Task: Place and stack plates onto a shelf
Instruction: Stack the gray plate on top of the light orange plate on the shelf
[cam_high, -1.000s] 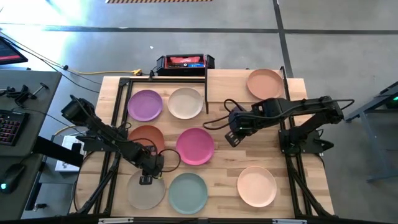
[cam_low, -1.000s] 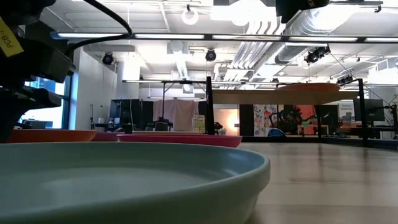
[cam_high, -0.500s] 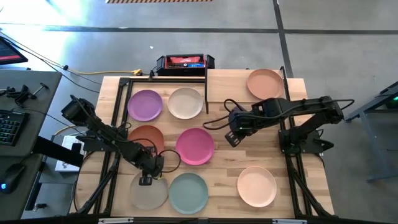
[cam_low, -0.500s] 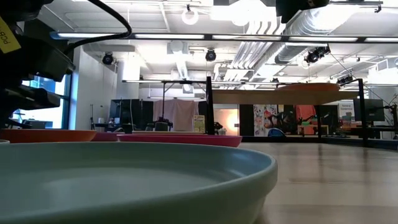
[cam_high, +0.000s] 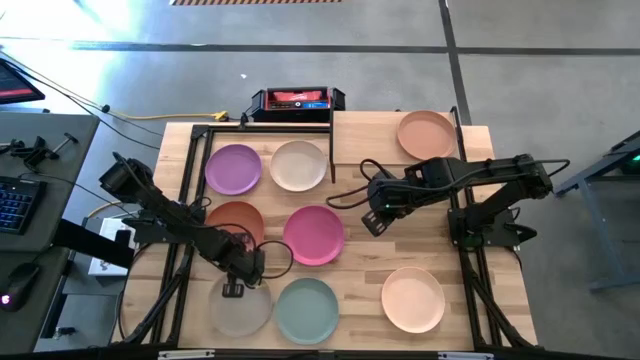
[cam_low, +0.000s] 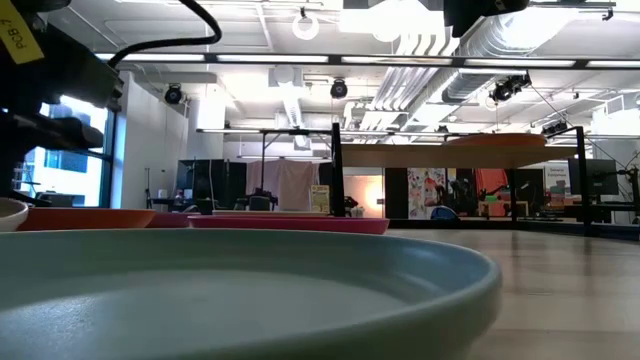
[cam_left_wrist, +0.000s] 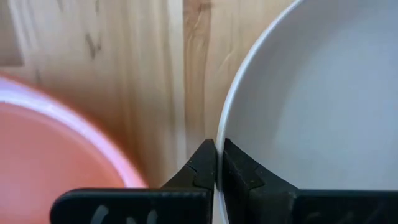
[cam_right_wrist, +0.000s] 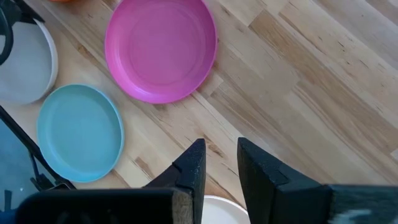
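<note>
My left gripper (cam_high: 232, 288) points down at the table's near left, shut on the grey-beige plate (cam_high: 240, 310). Beside that plate the pale teal plate (cam_high: 307, 310) lies flat on the table, as do the peach (cam_high: 413, 299), pink (cam_high: 314, 235), tan-brown (cam_high: 236, 220), purple (cam_high: 233, 168) and cream-white (cam_high: 298, 165) plates. An orange plate (cam_high: 427, 133) rests on the shelf (cam_high: 365, 135) at the far right. My right gripper (cam_high: 375, 222) hangs open above the table's middle with nothing between its fingers. My left gripper pinches the grey-beige plate's far rim (cam_left_wrist: 219, 134) between its two fingers, one inside the plate and one outside. The fingers come from above, pointing down. That rim (cam_low: 8, 212) stands raised above the table, so the plate is tilted.
A red-and-black box (cam_high: 297, 100) sits just beyond the table's far edge. Black frame bars (cam_high: 200, 160) run along the table's left side and around the shelf. Bare wood lies between the pink and peach plates (cam_right_wrist: 298, 93).
My left gripper has risen a little, and the grey-beige plate's far rim has come up with it, tilting the plate. The teal plate beside it has slid slightly toward the table's right edge.
</note>
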